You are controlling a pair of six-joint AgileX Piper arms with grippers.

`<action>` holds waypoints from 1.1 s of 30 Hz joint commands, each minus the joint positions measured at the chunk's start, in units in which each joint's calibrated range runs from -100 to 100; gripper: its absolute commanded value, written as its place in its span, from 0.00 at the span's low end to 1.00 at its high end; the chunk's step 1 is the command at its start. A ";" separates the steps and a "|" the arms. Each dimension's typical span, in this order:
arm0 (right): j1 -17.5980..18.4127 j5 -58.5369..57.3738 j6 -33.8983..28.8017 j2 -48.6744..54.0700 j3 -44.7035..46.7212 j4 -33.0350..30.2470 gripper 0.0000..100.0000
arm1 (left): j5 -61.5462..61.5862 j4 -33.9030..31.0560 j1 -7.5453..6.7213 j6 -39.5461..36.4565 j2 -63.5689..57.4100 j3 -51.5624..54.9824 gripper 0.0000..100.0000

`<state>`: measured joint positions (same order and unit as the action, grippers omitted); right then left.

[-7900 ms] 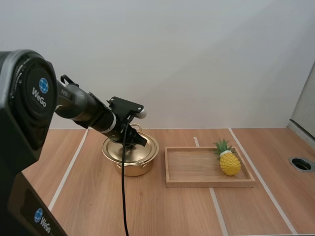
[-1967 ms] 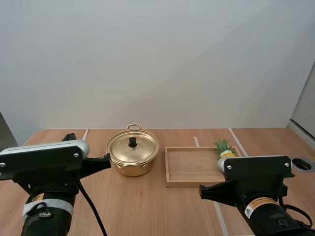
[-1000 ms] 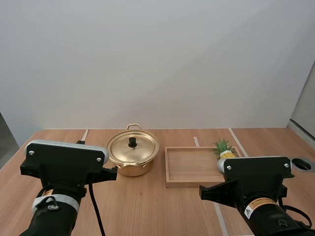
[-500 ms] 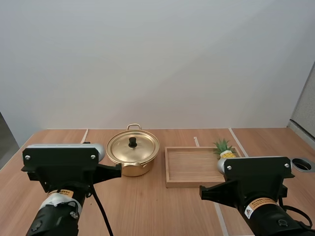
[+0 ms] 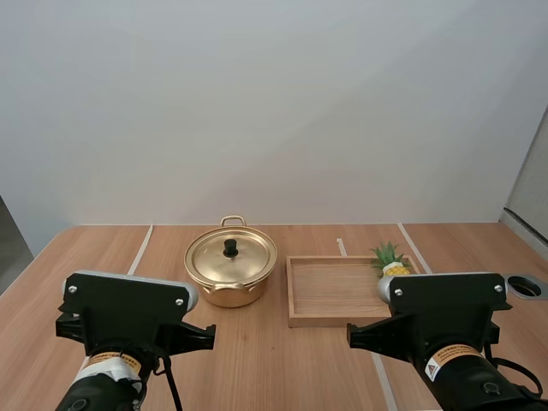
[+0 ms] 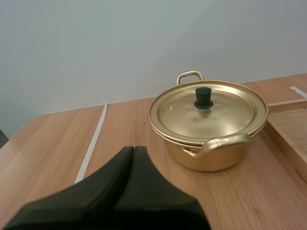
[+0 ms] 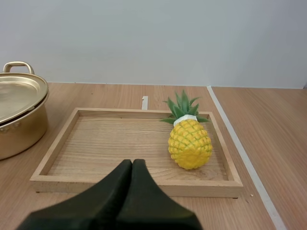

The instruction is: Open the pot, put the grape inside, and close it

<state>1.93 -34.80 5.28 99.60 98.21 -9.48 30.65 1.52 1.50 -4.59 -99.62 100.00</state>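
Nearest, the left gripper point(image 6: 133, 152) and right gripper point(image 7: 133, 164) are both closed on nothing. The left arm has drawn back from the pot. Beyond, the gold pot point(image 6: 211, 155) stands on the table point(image 5: 282, 360) with its lid point(image 6: 206, 112) on. It is just beside a wooden tray point(image 7: 134, 184) holding a pineapple point(image 7: 190, 143). The closing step looks finished, but the pot's contents are hidden.

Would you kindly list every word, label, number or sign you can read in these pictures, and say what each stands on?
On the right arm, an orange label: print too small to read.
Beside it, a warning triangle: a sign, no legible words.
On the left arm, an orange sticker: too small to read.
The pot, wooden tray and pineapple: no text.
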 commanded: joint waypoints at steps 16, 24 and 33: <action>-0.10 0.20 0.28 0.40 0.07 0.21 0.00 | 0.59 -0.12 -0.23 2.12 -0.38 0.00 0.00; -0.10 0.20 0.28 0.40 0.07 0.21 0.00 | 0.59 -0.12 -0.23 2.12 -0.38 0.00 0.00; -1.28 3.20 -6.53 0.40 1.79 5.50 0.00 | 0.59 -0.12 -0.23 2.12 -0.38 0.00 0.00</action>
<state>1.12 -33.34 1.56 99.60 99.76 -4.80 31.36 1.52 1.50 -2.48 -99.62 100.00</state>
